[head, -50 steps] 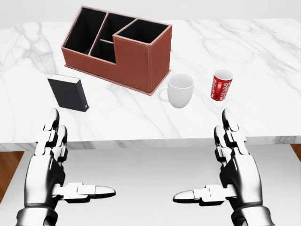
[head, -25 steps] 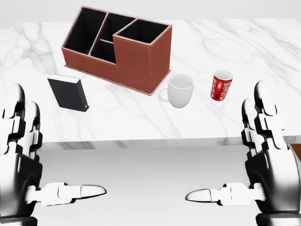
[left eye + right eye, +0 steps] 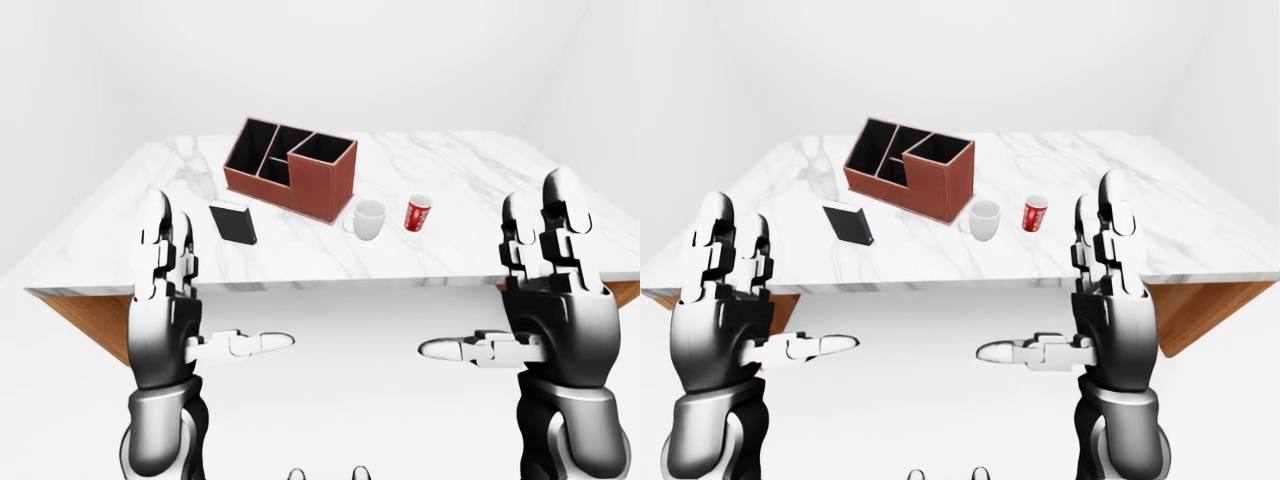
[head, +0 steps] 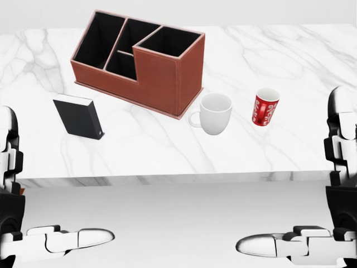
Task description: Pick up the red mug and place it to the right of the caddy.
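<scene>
On the marble table [image 4: 312, 151], toward the right of the head view, the red mug [image 4: 265, 107] is seen standing upright, its open mouth up and its long axis vertical. It is set apart from the white mug [image 4: 214, 113], which sits between it and the brown caddy [image 4: 139, 61]; the white mug's handle is turned toward the caddy. A black box [image 4: 79, 116] stands well off to the left.

Both hands are held up short of the table edge, palms inward, fingers extended and thumbs pointed at each other, nothing gripped by either. The right hand [image 3: 555, 300] is seen at the right of the left-eye view, and the red mug lies above and left of it in that picture, out over the table. The left hand [image 3: 168, 300] is set far across on the other side, with box, caddy and white mug all lying between it and the target.

So the right hand is judged the nearer one by a clear margin. A reach out over the table and slightly inward would be called for, with the fingers brought round the mug's side.
</scene>
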